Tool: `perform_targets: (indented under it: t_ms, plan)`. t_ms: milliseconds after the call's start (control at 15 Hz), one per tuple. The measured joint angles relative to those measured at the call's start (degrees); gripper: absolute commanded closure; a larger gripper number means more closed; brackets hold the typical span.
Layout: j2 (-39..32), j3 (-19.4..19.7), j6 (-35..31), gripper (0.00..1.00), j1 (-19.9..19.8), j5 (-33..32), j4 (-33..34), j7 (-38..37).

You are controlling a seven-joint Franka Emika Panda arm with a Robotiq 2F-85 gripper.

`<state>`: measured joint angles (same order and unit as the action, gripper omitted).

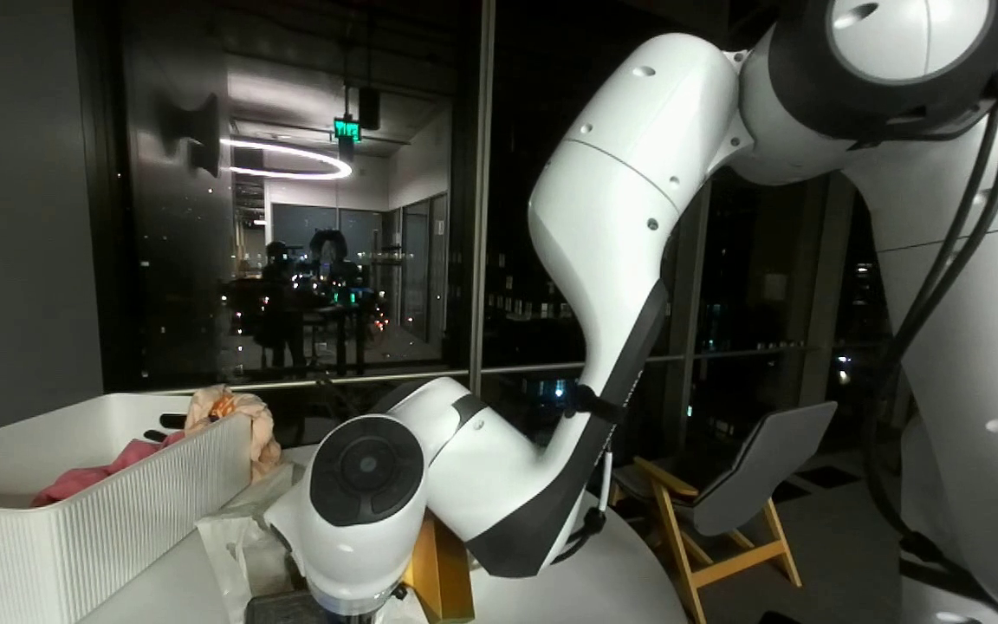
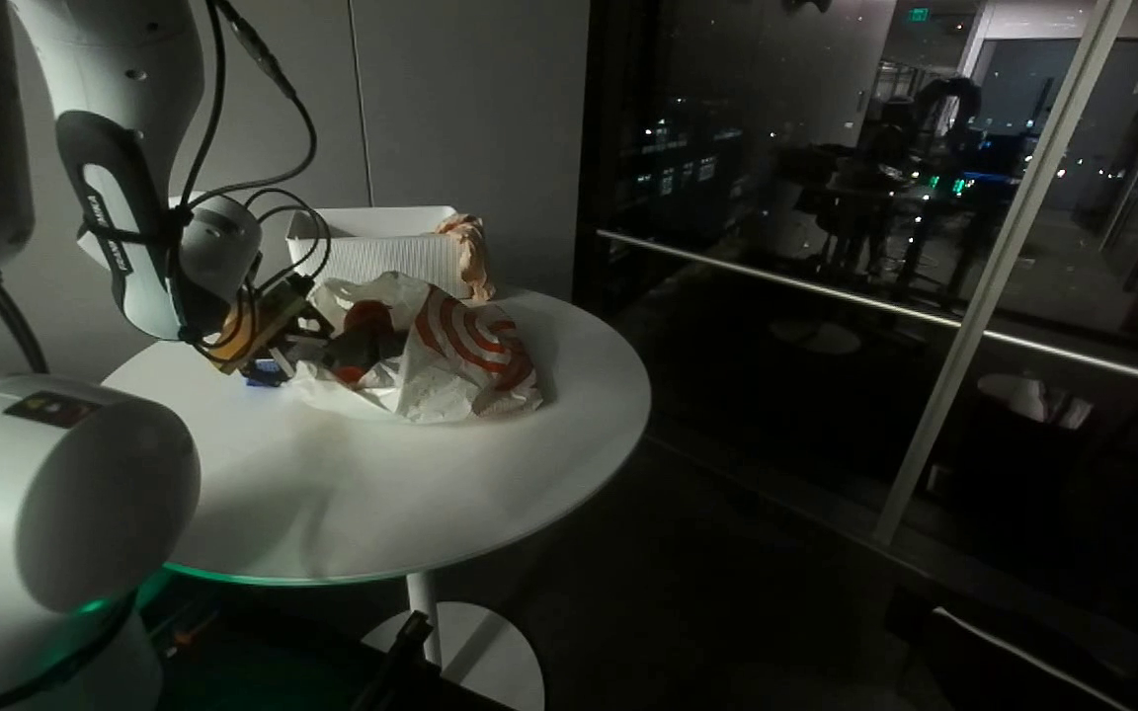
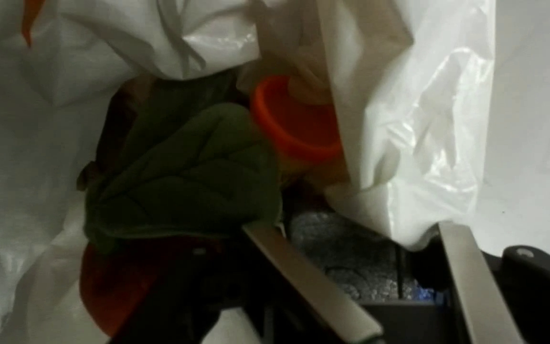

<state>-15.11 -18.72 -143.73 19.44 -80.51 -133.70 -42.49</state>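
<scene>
Bundled at the mouth of a crumpled white plastic bag (image 2: 450, 360) with red-orange rings: a dark green leaf-shaped piece of quilted fabric (image 3: 198, 177), lying over a rounded red object (image 3: 110, 282); just beside the leaf's broad end, an orange-red rimmed cup (image 3: 303, 126), partly covered by a flap (image 3: 423, 129) of the bag; next to these, half under the same flap, a black textured object (image 3: 344, 246), too dark to identify, visible between the widely parted fingers (image 3: 313, 284) of the gripper (image 3: 357, 229); one fingertip (image 3: 264, 234) at the leaf's edge and another by the flap, impossible to tell whether in contact; close by the bag in both exterior views, a white ribbed basket (image 1: 144, 498), with pink cloth (image 1: 105, 472) inside and peach cloth (image 1: 252, 425) hung over the rim; beneath bag and basket, a round white surface (image 2: 411, 494) on a single pedestal (image 2: 422, 599); behind, a grey wall panel (image 2: 480, 118) and tall dark windows (image 2: 717, 212), with a bright ring light (image 1: 341, 167) and a green exit sign (image 1: 346, 129) showing in the glass; near the windows, in an exterior view, a chair (image 1: 759, 472) with wooden frame and grey back.
</scene>
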Motion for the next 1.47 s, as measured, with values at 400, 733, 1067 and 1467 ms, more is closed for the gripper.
perform_targets:
  t_ms: [400, 733, 1067, 1467]
  plan:
    - [3.6, 0.98, 3.14, 0.16, -0.41, 0.87, -1.56, -4.97]
    - [3.35, 1.3, 3.64, 0.0, -1.46, 4.15, -1.9, -4.89]
    - [3.62, 1.27, 1.47, 0.0, -1.65, 7.06, -2.58, -3.9]
    - [9.56, 1.02, -0.92, 0.0, -1.08, -5.22, -5.04, -6.51]
